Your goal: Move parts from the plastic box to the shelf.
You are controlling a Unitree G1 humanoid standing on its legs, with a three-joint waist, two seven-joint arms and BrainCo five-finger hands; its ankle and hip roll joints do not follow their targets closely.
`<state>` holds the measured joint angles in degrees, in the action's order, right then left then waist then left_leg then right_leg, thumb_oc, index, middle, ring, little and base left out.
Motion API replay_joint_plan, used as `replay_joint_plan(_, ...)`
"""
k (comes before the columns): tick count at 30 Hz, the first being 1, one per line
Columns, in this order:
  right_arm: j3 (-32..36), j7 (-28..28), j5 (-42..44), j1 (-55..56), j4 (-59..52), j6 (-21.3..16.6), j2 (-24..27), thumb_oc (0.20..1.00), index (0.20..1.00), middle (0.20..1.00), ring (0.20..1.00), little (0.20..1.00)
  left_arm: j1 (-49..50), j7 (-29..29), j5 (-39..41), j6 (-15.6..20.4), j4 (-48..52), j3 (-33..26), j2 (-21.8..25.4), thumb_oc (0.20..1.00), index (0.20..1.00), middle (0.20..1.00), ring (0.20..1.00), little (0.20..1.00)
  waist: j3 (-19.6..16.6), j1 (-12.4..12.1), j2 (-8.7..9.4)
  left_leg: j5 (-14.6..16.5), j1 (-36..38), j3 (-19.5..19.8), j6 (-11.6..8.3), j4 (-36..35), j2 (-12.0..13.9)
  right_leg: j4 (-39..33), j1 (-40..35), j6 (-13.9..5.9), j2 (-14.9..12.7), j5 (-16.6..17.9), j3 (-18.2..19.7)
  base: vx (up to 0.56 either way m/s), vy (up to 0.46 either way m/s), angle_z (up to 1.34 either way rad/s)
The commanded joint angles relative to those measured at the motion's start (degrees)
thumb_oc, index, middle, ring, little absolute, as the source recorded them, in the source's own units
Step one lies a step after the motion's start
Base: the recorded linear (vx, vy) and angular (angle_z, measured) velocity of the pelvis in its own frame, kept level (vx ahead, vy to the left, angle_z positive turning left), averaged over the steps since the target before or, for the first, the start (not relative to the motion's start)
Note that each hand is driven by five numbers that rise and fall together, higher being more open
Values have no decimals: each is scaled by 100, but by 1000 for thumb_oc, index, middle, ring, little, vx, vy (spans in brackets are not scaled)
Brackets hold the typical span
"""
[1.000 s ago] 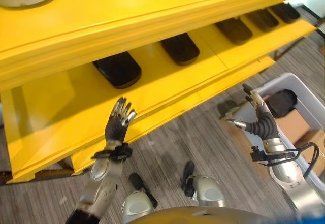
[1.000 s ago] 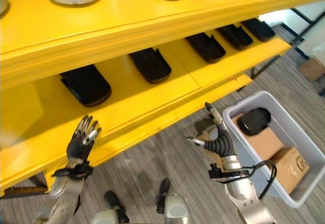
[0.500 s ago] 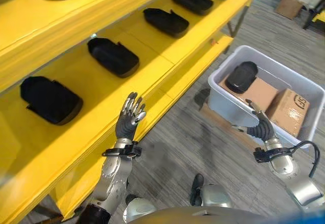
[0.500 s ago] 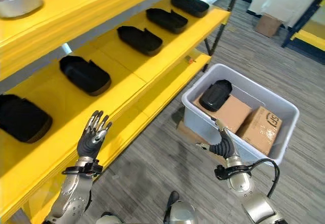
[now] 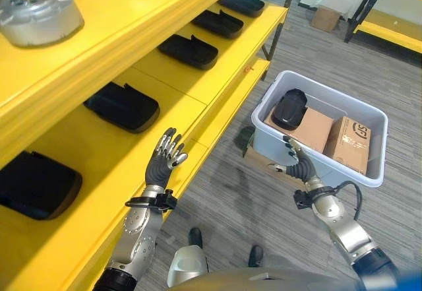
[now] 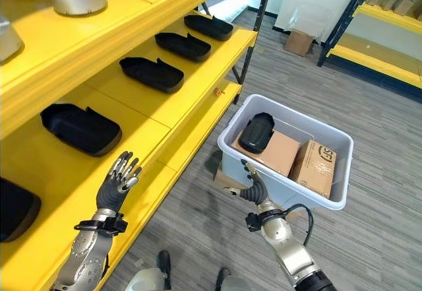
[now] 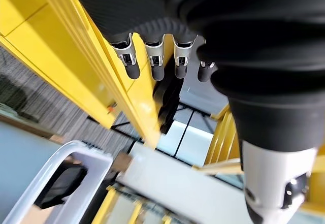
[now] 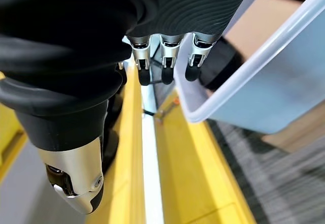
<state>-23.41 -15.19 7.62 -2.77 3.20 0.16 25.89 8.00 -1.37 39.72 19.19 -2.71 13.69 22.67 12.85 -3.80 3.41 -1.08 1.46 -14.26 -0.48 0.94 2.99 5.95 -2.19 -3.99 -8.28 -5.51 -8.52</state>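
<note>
Well, black part (image 5: 290, 108) in plain view (inside plastic box (image 5: 369, 172)).

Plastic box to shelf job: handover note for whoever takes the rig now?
Left hand: open, empty, raised in front of the yellow shelf edge.
Right hand: open, empty, at the near wall of the plastic box, not yet inside.
In the box: one black part at the shelf-side end, lying on a cardboard box; a second cardboard box beside it.
Done: a row of black parts already sits on the middle shelf level.
Left: reach in, take the black part, place it on the shelf.
</note>
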Motion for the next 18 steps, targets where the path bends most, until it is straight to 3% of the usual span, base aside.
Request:
replay_joint_plan(1,57,-189,72,-372,-354,-239,320,1000,1000,1000,1000,1000,-183,-171,-203,241,40,11,-164,1000,1000,1000,1000,1000,80,-6,-103,-35,-442,643,-198,16,152,36,-408,178,493,-207,-275,181,182,-30)
replay_joint_plan(7,91,-434,458,-431,-229,-115,32,1000,1000,1000,1000,1000,-242,-591,-591,46,-250,70,-18,1000,1000,1000,1000,1000,-37,93,-192,238,26,278,44,-98,8,939,-94,88,534,-389,-485,134,149,-23)
replay_joint_plan(8,96,-520,470,-465,-12,-159,-162,1000,1000,1000,1000,1000,-237,-596,-696,65,-307,114,6,1000,1000,1000,1000,1000,-6,117,-243,289,174,165,113,-135,9,1536,173,-59,414,-227,-577,84,69,-40)
replay_joint_plan(10,81,-654,503,-502,131,-208,-290,1000,1000,1000,1000,1000,-244,-613,-696,78,-354,147,29,1000,1000,1000,1000,1000,19,113,-263,297,279,49,136,-189,37,1697,291,-161,231,-105,-632,74,-13,-60)
replay_joint_plan(13,48,-1016,450,-590,396,-532,-557,1000,1000,1000,1000,1000,-311,-561,-690,159,-424,328,70,1000,1000,1000,1000,1000,27,195,-314,213,437,-137,54,-327,221,910,252,-341,-227,235,-576,84,-172,-66)
replay_joint_plan(16,28,-1150,344,-718,419,-354,-694,1000,1000,1000,1000,1000,-398,-482,-731,184,-403,480,88,1000,1000,1000,1000,1000,29,246,-343,151,596,-309,-102,-484,415,32,179,-564,-706,849,-509,103,-285,-39)
replay_joint_plan(18,-2,-1165,238,-822,430,-181,-747,1000,1000,1000,1000,1000,-423,-420,-680,382,-380,595,102,1000,1000,1000,1000,1000,60,284,-343,172,686,-488,-227,-490,617,-123,229,-704,-819,920,-515,184,-462,-51)
